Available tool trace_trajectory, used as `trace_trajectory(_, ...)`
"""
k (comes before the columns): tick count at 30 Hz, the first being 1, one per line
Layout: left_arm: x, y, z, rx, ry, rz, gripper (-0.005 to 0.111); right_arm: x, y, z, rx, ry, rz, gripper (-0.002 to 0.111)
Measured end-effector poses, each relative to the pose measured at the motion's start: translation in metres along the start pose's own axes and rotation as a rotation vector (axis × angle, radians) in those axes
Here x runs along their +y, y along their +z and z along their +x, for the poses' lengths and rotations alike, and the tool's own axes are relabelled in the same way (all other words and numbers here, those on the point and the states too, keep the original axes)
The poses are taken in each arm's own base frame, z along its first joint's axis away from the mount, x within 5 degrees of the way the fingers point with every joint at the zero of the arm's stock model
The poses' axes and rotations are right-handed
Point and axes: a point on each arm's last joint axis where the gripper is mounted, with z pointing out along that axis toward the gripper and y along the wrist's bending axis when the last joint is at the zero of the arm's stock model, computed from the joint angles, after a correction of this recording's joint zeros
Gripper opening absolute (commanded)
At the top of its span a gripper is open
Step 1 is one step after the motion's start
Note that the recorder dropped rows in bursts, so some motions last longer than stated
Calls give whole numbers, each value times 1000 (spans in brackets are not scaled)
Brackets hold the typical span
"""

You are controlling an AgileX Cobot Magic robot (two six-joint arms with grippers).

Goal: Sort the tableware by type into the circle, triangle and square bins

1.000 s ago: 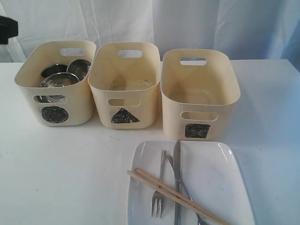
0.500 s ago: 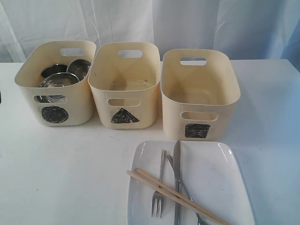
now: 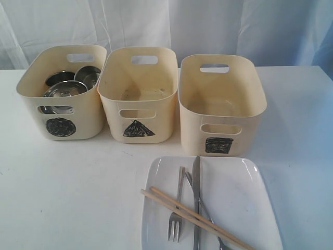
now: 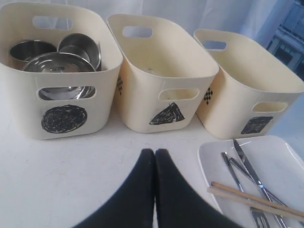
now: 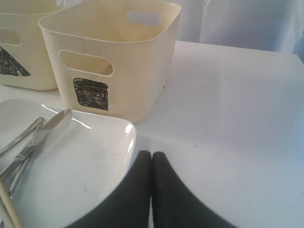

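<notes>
Steel bowls [image 3: 65, 88] sit in circle bin [image 3: 86, 117], apparently round ware grouped there; cutlery [image 3: 196, 187] waits on plate [image 3: 244, 203], unsorted; left gripper [image 4: 155, 153] and right gripper [image 5: 151, 154] closed, holding nothing.

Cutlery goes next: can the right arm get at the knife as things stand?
Probably yes. The knife lies open on the plate near the right pincer, with only the chopsticks and the spoon's handle crossing it; the pincer is shut and must open first.
</notes>
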Motion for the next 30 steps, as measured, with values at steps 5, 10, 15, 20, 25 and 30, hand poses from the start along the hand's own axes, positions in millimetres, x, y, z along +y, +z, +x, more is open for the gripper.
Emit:
trace_trajectory(5,3,-6,16,-31,-8,-2,3,0,0,0,0,0,0,0)
trace_trajectory(10,4,-8,30,-23,-30,10,3,0,0,0,0,0,0,0)
trace_trajectory(15,4,-10,35,-25,-34,20,3,0,0,0,0,0,0,0)
trace_trajectory(20,3,-10,35,-22,-37,27,3,0,0,0,0,0,0,0)
trace_trajectory(25,2,-10,36,-14,-37,33,3,0,0,0,0,9,0,0)
trace_trajectory(30,2,-10,37,-5,-37,39,3,0,0,0,0,9,0,0)
